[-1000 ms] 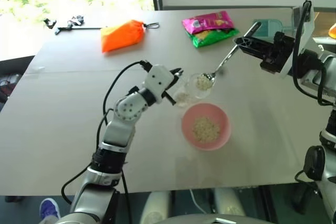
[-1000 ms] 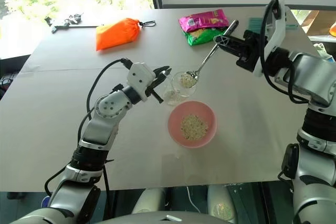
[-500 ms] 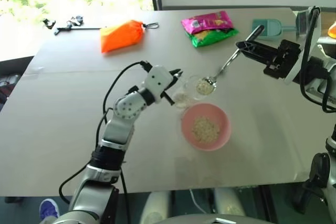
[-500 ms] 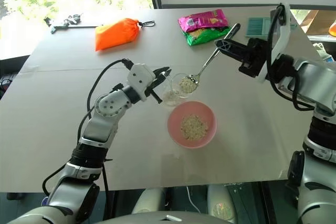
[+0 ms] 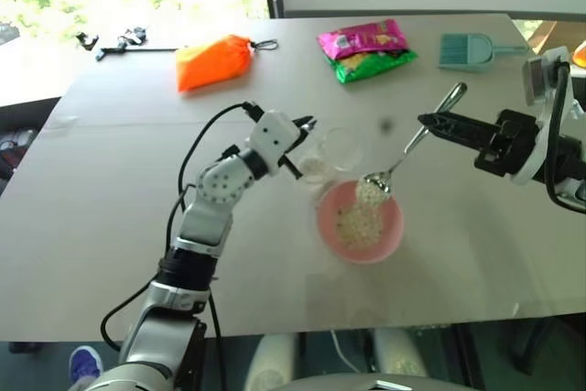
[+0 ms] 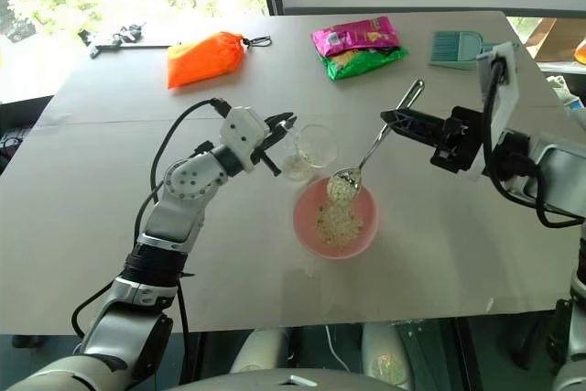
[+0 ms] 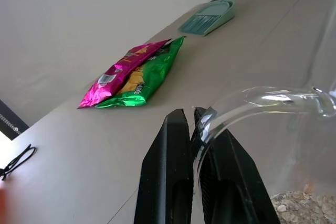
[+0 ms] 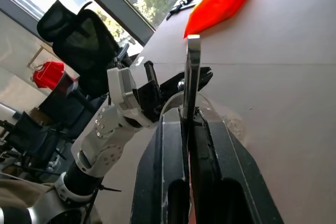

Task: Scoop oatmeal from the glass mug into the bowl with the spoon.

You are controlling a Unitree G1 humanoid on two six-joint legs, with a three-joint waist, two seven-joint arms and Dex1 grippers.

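The left gripper's (image 5: 309, 125) fingers pinch the handle of the glass mug (image 5: 328, 155), and the right gripper's (image 6: 388, 117) fingers clamp the handle of the spoon (image 6: 366, 159). Its oatmeal-heaped (image 6: 340, 187) tip hangs over the far rim of the bowl (image 6: 311, 231), just beside the mug. The table (image 5: 92, 208) lies bare between the bowl and the near edge; an orange pouch (image 5: 212, 60), snack packets (image 5: 366, 48) and a teal scoop (image 5: 469, 50) sit along the far edge.

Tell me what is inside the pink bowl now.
A heap of oatmeal lies in the pink bowl; the loaded spoon above covers part of it.
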